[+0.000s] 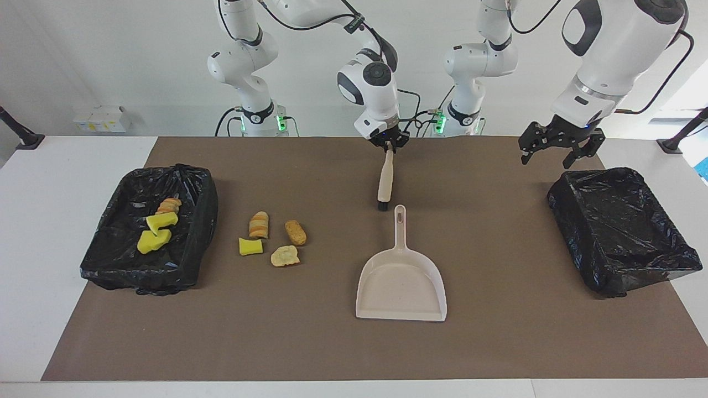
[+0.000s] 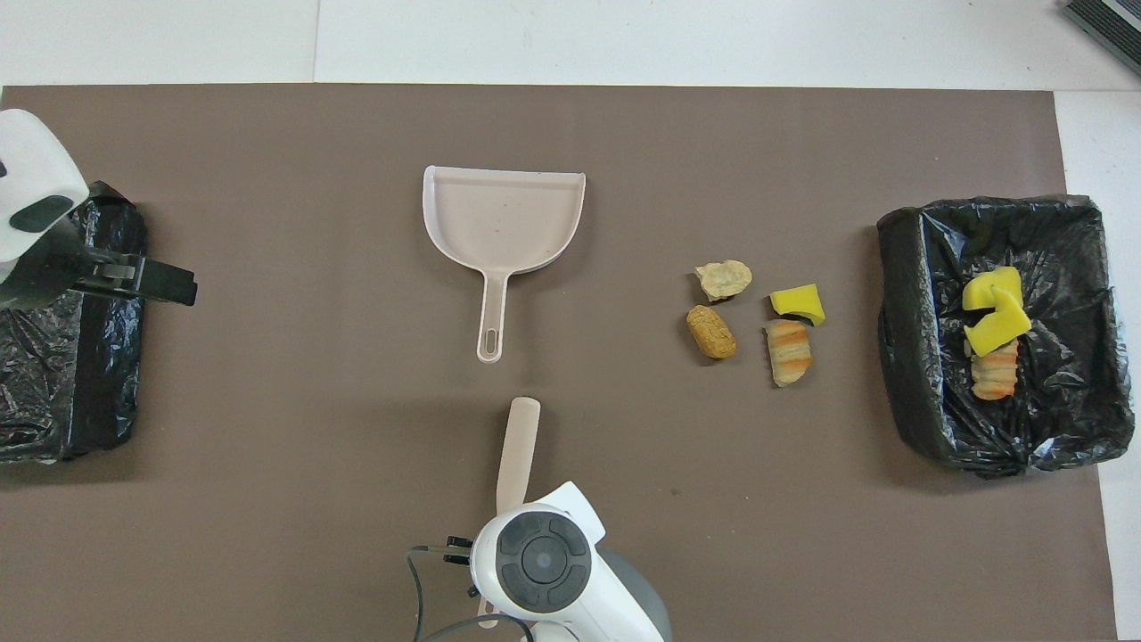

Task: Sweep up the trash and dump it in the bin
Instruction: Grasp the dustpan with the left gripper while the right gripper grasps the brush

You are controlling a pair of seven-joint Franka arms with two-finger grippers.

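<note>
My right gripper [image 1: 390,145] is shut on the top end of the beige brush [image 1: 385,179], whose dark bristle tip points down at the mat beside the dustpan's handle. In the overhead view the right wrist hides that grip, and only the brush [image 2: 518,446] sticks out. The beige dustpan [image 1: 401,282] lies flat mid-mat, handle toward the robots. Several pieces of trash [image 1: 274,240] sit loose on the mat between the dustpan and the bin [image 1: 182,265] at the right arm's end, which holds more scraps. My left gripper [image 1: 546,159] hangs open over the other bin [image 1: 619,232].
Both bins are lined with black bags and stand at the two ends of the brown mat [image 1: 498,342]. White table [image 1: 33,221] borders the mat. The loose scraps [image 2: 758,316] are a yellow sponge piece, a striped bread piece and two tan chunks.
</note>
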